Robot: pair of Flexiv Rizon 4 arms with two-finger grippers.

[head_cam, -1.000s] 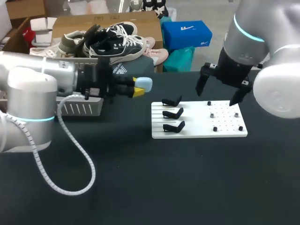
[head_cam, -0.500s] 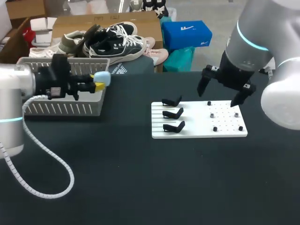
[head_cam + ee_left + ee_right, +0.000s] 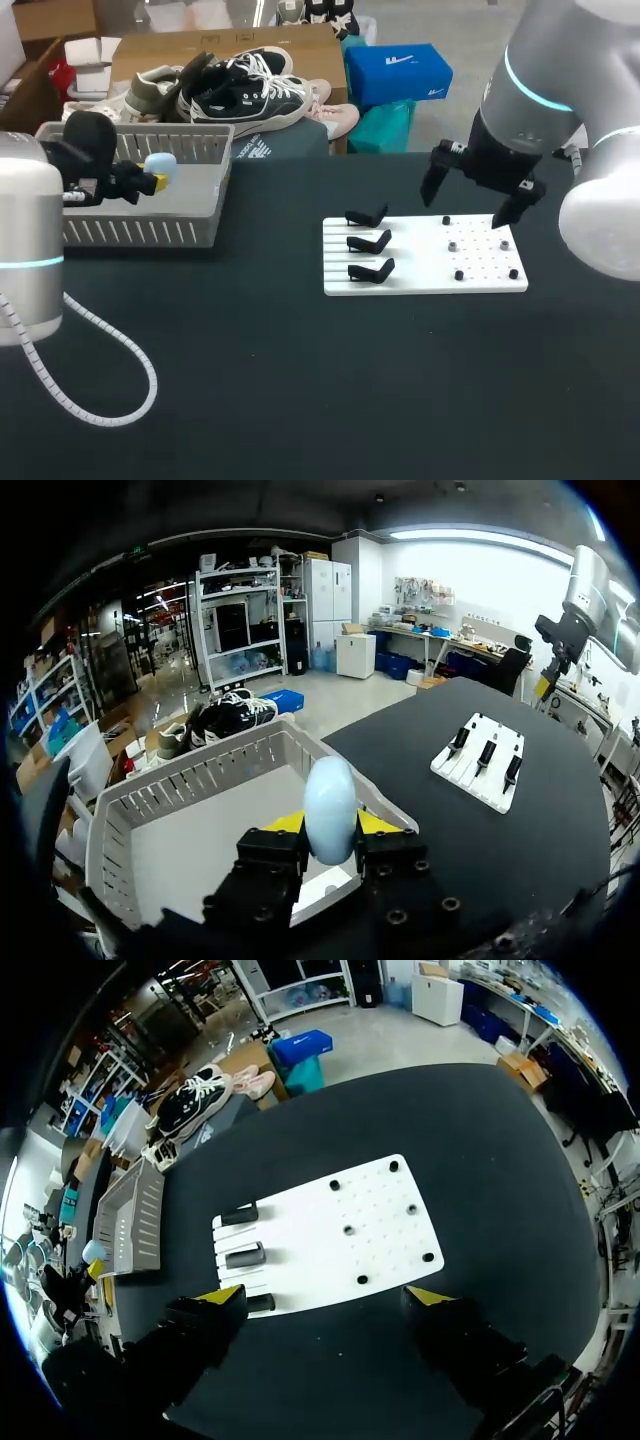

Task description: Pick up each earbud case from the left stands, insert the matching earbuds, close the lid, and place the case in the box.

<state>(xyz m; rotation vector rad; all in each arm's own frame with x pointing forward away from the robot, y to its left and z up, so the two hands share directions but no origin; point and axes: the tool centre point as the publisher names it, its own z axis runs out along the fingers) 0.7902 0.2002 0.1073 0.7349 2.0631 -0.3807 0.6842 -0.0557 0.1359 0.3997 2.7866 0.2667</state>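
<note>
Now the pale-blue earbud case (image 3: 162,166) is clamped by the left gripper (image 3: 330,824) above the grey basket (image 3: 190,780) (right gripper (image 3: 325,1296) gaping, empty); release is called for next.

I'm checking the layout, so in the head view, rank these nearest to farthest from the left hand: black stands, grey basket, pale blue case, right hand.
1. Pale blue case, held in the left hand itself.
2. Grey basket, just beneath that hand.
3. Black stands, on the white board's left part.
4. Right hand, above the board's right part.
</note>
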